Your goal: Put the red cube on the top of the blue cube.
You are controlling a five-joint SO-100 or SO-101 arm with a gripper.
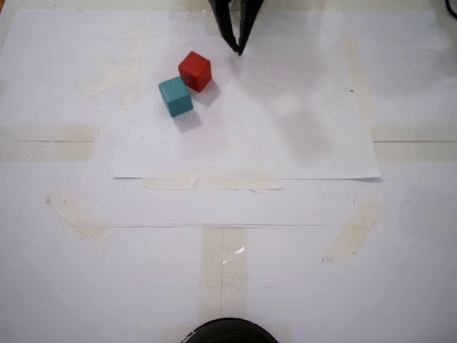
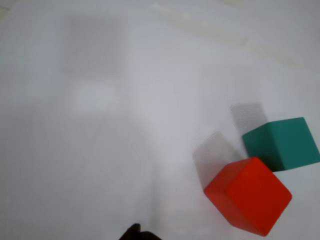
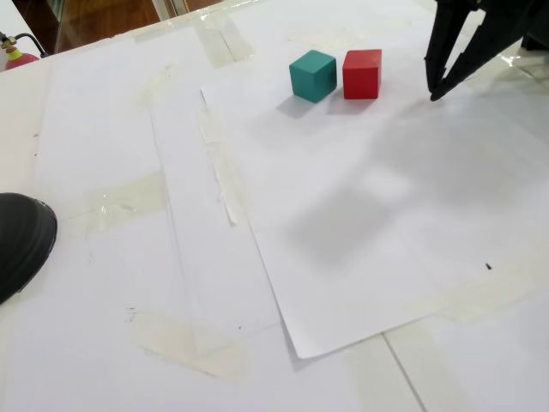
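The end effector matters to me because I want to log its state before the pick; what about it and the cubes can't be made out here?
- End effector: cut off by the top edge in a fixed view; its opening is unclear.
- In the wrist view only a dark tip shows at the bottom edge.
- Red cube and blue cube: whether they touch is unclear.

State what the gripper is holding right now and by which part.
Nothing is held. The gripper hangs empty, apart from the red cube, which sits on the paper beside the blue cube, both untouched.
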